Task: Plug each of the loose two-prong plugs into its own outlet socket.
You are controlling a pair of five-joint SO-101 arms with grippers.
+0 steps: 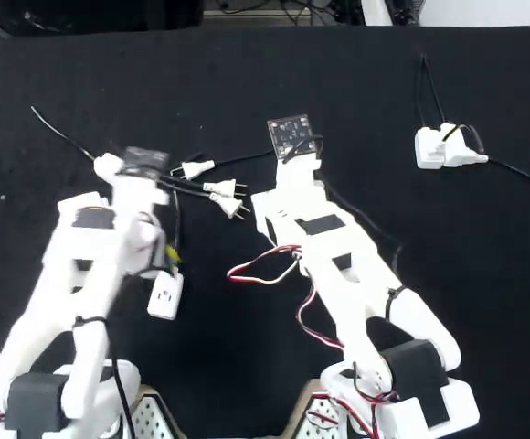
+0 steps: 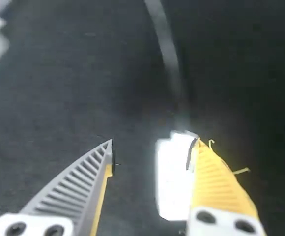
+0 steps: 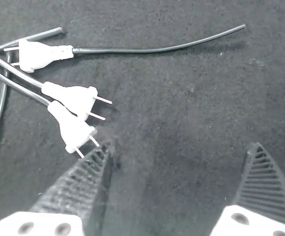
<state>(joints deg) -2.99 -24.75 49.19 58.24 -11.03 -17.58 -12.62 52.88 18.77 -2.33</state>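
White socket [image 1: 164, 295]: on bench [image 1: 484, 293], between part-open left jaws, against the yellow one.
Loose plugs [image 1: 227, 189]: three, mid-bench, nearest just outside wide-open right jaws.
Second socket [image 1: 429, 148]: far right, well apart.

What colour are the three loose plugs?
White plugs on black cords; clearest in the right wrist view.

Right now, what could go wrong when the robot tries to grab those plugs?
1. The nearest plug lies almost touching the next plug, with their cords side by side. The open right jaws, just beside it, might catch or drag both.
2. The white socket sits off to one side of the open left jaws, against the yellow one. Closing may twist or shove it rather than grip it squarely.
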